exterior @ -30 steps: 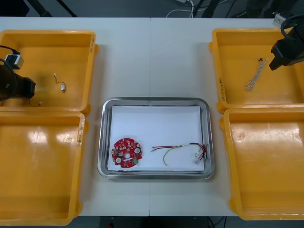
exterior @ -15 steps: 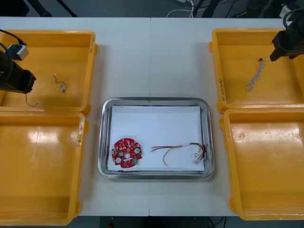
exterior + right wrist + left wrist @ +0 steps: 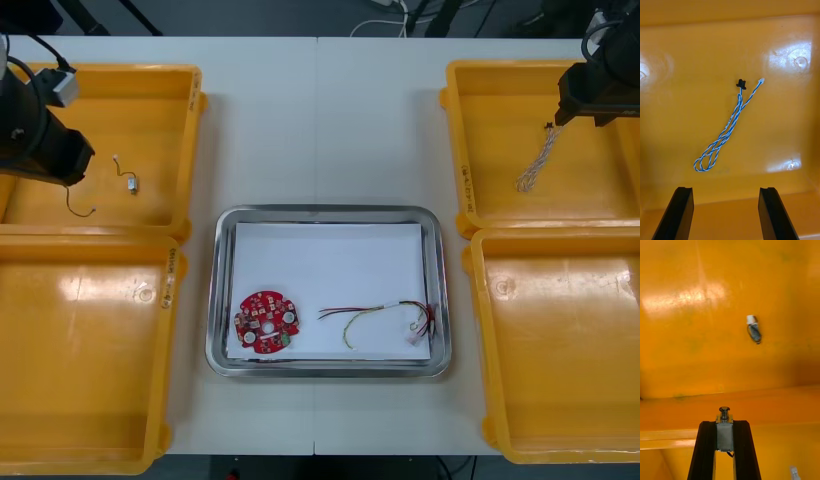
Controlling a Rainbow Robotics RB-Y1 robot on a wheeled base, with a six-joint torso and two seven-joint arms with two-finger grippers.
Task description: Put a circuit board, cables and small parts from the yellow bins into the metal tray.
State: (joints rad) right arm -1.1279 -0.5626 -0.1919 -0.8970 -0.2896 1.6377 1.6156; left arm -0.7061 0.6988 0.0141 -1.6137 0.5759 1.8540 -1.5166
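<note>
My left gripper [image 3: 68, 165] hangs over the far left yellow bin [image 3: 160, 90], shut on a small metal part [image 3: 725, 432] whose thin wire [image 3: 78, 206] dangles below it. A second small metal part [image 3: 130, 181] [image 3: 753, 330] lies on that bin's floor, beyond the fingers. My right gripper [image 3: 575, 105] [image 3: 725, 212] is open above the far right bin [image 3: 490, 110], short of a twisted blue and white cable [image 3: 534, 165] [image 3: 728, 129]. In the metal tray [image 3: 224, 290] lie a round red circuit board [image 3: 267, 322] and a red and yellow cable [image 3: 385, 318].
The tray has a white inside and stands at the table's middle. The near left bin [image 3: 90, 350] and the near right bin [image 3: 560, 350] hold nothing that I can see. Bare table runs between the bins beyond the tray.
My left gripper has moved right and toward the far side with the small part, its wire trailing along. My right gripper has shifted slightly left and farther, over the cable's end.
</note>
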